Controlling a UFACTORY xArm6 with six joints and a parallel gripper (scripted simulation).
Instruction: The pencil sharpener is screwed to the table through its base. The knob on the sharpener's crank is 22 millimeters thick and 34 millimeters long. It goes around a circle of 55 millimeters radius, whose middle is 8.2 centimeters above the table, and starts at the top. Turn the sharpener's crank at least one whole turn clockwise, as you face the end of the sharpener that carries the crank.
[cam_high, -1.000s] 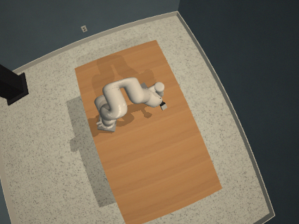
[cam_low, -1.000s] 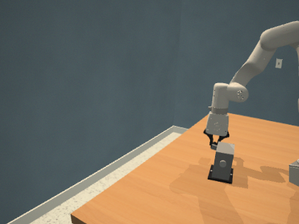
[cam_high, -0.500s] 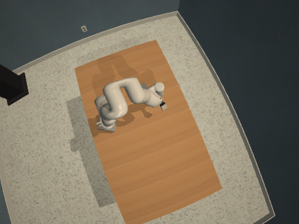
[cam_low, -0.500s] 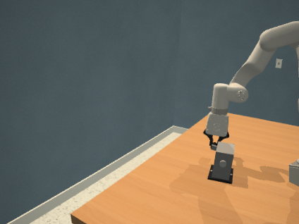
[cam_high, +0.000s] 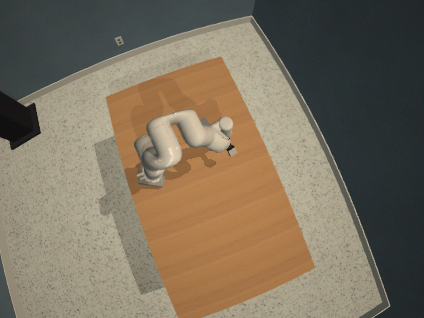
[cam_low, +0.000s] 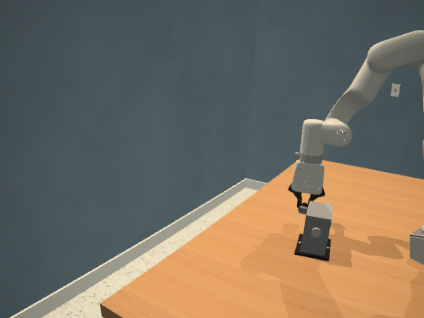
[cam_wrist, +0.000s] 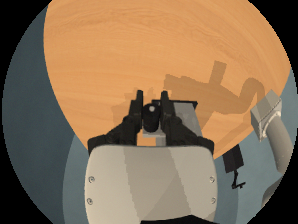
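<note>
The pencil sharpener (cam_low: 319, 227) is a grey box on a dark base, standing on the wooden table (cam_low: 215, 265) (cam_high: 225, 225) (cam_wrist: 133, 30). Its round front face turns toward the exterior camera; the crank is on the far end and mostly hidden. My gripper (cam_low: 303, 207) (cam_wrist: 151, 98) points straight down at the sharpener's upper left corner in the exterior view. It is shut on the crank knob (cam_wrist: 152, 113), which shows as a dark piece between the fingers in the wrist view. The sharpener's grey body (cam_wrist: 190, 121) lies just right of the fingers there.
The arm's grey base (cam_high: 150, 179) (cam_low: 417, 246) (cam_wrist: 266, 117) is mounted on the table near its edge. The table's edge runs to the left of the sharpener in the exterior view, with the speckled floor (cam_low: 150, 260) below.
</note>
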